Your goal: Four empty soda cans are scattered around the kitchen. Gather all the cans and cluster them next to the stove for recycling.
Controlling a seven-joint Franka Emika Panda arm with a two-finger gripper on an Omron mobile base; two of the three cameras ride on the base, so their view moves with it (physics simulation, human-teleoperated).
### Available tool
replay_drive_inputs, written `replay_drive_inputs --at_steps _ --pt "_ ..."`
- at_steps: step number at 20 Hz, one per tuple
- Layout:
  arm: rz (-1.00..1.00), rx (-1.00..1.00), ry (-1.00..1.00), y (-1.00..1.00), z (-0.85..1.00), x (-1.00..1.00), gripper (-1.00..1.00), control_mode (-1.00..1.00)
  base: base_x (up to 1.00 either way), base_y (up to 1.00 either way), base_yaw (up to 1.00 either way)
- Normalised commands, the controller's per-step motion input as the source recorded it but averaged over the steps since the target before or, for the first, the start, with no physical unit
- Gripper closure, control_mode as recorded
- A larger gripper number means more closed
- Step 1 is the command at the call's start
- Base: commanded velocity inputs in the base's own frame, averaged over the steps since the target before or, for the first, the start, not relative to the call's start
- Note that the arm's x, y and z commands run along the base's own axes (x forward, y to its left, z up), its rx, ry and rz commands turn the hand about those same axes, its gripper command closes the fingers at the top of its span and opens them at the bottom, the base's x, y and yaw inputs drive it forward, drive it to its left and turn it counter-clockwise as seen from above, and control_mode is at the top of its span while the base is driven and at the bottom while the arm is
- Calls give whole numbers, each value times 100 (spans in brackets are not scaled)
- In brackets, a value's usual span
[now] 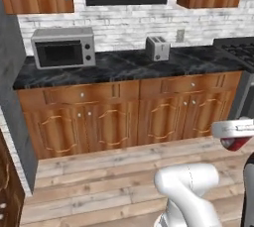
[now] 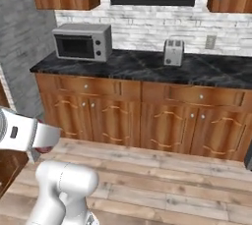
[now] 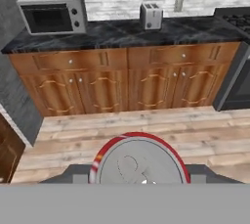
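A red soda can (image 3: 139, 157) with a silvery top sits between my fingertips in the hand view, and my gripper (image 3: 138, 175) is shut on it. From the left base view the can (image 1: 235, 144) hangs as a dark red bulge under the white hand at the far right, above the wood floor. The right base view has a sliver of the can (image 2: 45, 149) under the hand at the far left. The stove (image 3: 235, 20) stands at the counter's right end, its black grates (image 1: 240, 48) at the picture's edge and the oven front (image 3: 234, 83) below.
A black marble counter (image 1: 124, 66) over brown cabinets runs across ahead, carrying a silver toaster oven (image 1: 63, 47) and a toaster (image 1: 158, 48). A grey wall (image 1: 12, 102) juts out at the left. Open wood floor (image 1: 109, 171) lies between me and the cabinets.
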Motion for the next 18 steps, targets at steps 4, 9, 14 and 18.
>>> replay_drive_inputs --at_steps 4,9,14,18 --pt "0 0 0 0 0 0 100 100 51 -71 0" --pt "0 0 0 0 0 0 100 100 44 -87 0" --pt "0 0 0 0 0 0 100 100 43 -99 0" --pt "0 0 0 0 0 0 100 100 50 -100 0"
